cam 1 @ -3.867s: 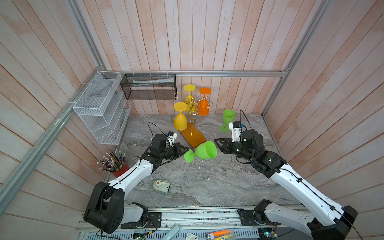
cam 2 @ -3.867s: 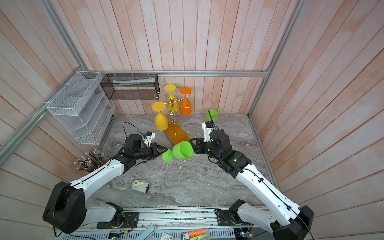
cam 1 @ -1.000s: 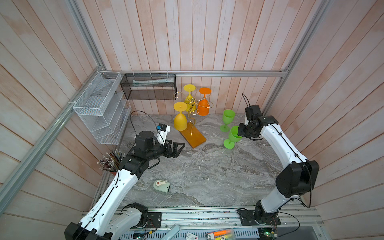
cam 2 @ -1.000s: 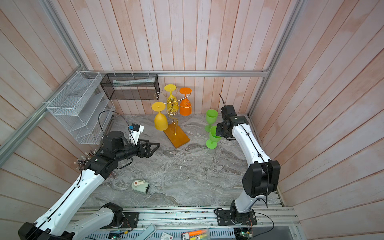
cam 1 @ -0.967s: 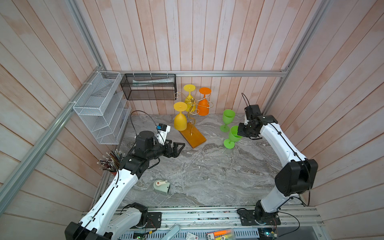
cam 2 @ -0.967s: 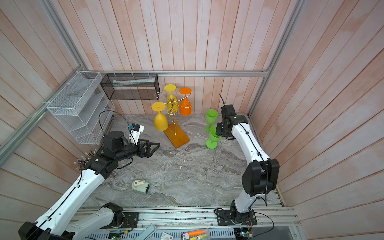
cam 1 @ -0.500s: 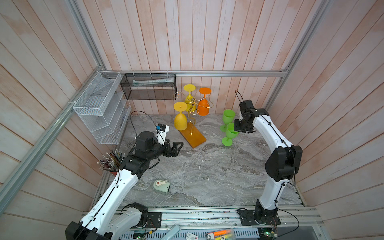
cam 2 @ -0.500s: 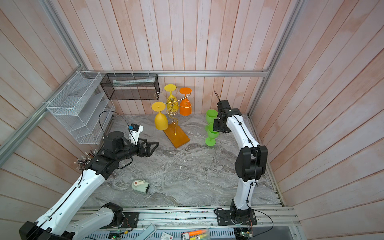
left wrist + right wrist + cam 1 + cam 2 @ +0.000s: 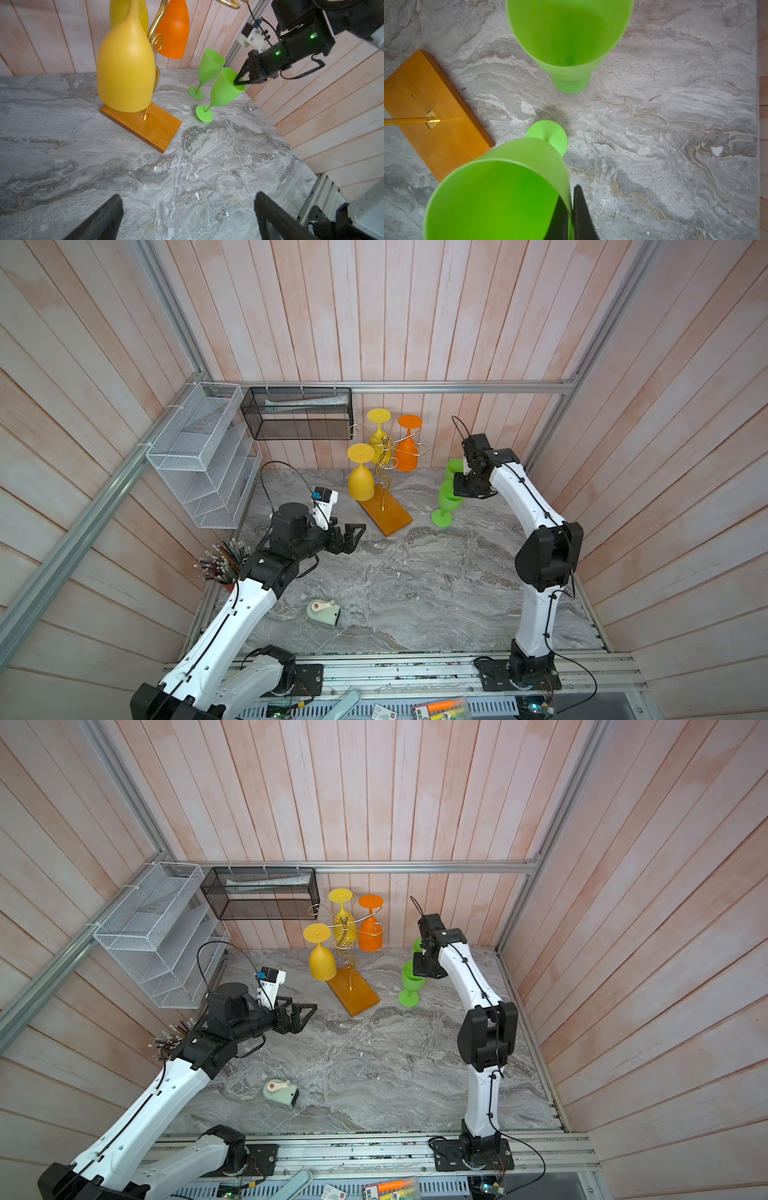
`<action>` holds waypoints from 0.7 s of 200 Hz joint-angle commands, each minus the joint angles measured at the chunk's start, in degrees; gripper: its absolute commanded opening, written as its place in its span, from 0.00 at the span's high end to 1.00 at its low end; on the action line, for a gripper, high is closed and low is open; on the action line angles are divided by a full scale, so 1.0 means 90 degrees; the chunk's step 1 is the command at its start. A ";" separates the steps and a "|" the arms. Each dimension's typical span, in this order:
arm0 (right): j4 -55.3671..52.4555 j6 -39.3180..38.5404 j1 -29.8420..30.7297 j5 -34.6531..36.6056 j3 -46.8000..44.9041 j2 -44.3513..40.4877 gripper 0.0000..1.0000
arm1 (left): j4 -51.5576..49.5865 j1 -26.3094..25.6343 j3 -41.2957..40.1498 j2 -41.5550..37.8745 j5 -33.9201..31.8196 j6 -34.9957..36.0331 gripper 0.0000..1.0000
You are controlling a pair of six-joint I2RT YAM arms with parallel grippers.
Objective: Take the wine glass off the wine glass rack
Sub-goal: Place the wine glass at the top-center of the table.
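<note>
The right wrist view shows the grip. The right gripper (image 9: 570,212) is clamped on the rim of a green wine glass (image 9: 492,199), with 1 finger inside the bowl and 1 outside. The left wrist view shows this glass tilted, its foot down at the marble table (image 9: 207,166); whether the foot sits flat cannot be told.

Both top views show the left gripper (image 9: 355,536) spread wide and holding nothing.

The wine glass rack (image 9: 386,512) stands between the 2 grippers, just ahead of the left one. 3 glasses hang upside down on it: a near yellow glass (image 9: 360,485), a far yellow glass (image 9: 379,435) and an orange glass (image 9: 406,452). Seen from the left gripper, the near yellow bowl covers much of the gold stem.

A second green glass (image 9: 569,41) stands upright just beyond the right gripper's fingertips. Nearer the front rail than the left gripper are a pen cup (image 9: 220,566) and a small pale green device (image 9: 323,610).

Labels on the items at the front rail are too small to read.
</note>
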 commanded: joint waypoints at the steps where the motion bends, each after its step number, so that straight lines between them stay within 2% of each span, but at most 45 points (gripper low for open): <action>1: -0.0435 0.0054 0.0206 0.0163 0.0469 0.0317 1.00 | 0.0064 0.0036 -0.0085 0.0012 -0.0062 0.0095 0.00; 41: -0.0668 0.0104 0.0534 0.0278 0.0946 0.0668 1.00 | 0.0030 0.0040 -0.0062 0.0045 -0.0126 0.0075 0.00; 105: -0.0657 0.0142 0.0704 0.0224 0.1086 0.0872 1.00 | 0.0010 0.0035 -0.0093 0.0007 -0.0156 0.0065 0.00; 140: -0.0628 0.0104 0.0728 0.0194 0.1136 0.0851 0.86 | 0.0006 0.0042 -0.0091 -0.0010 -0.0180 0.0067 0.00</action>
